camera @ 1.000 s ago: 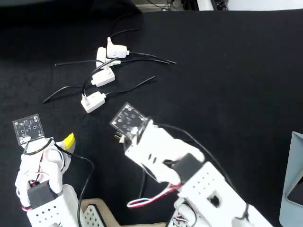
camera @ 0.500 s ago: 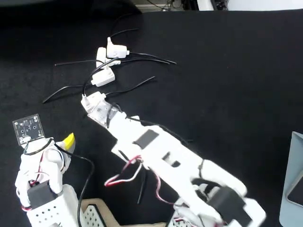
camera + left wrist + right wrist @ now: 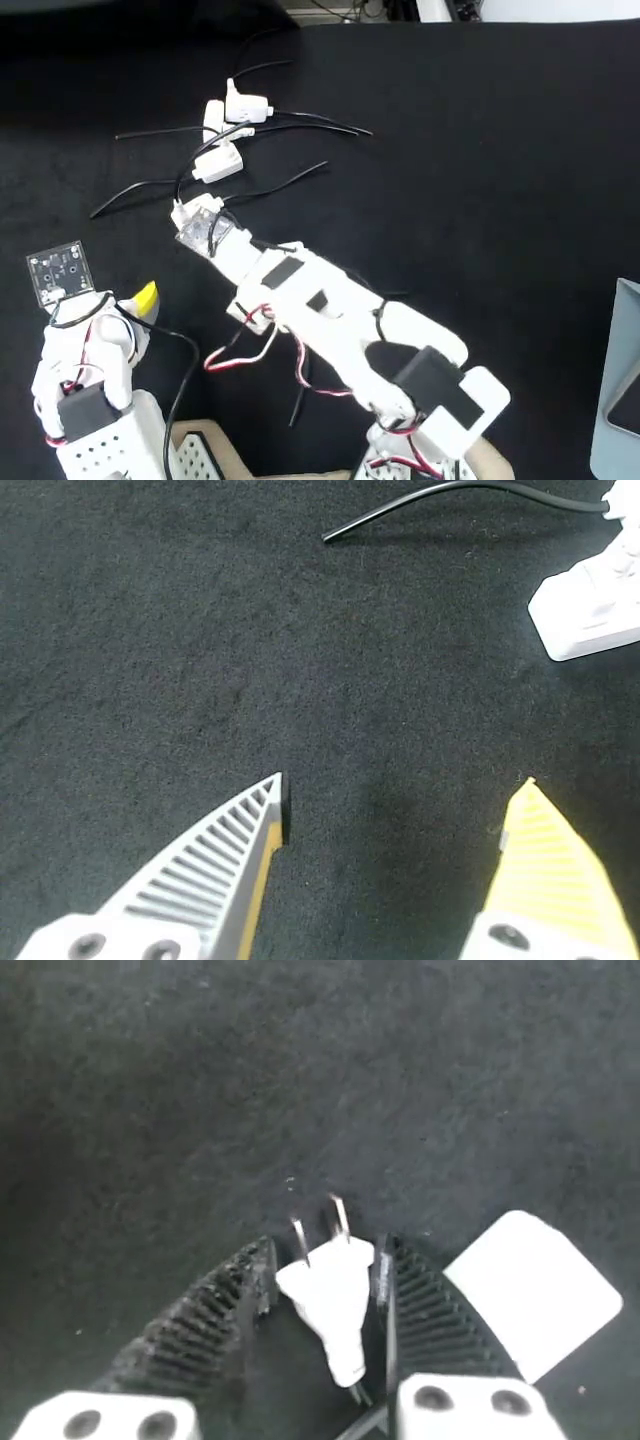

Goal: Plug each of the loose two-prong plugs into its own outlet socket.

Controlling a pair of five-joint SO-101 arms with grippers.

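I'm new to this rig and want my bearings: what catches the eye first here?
The right arm stretches across the black table, its pincer around a white two-prong plug. Beyond it lies a tangle of white plugs and black cords; the left pincer hangs open at the near left corner.

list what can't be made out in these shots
High view: the right gripper covers part of the nearest plug.
Left wrist view: a white plug is cut off by the frame edge; which one is unclear.
High view: holes in the sockets are too small to count.
High view: a grey object is cut by the edge.
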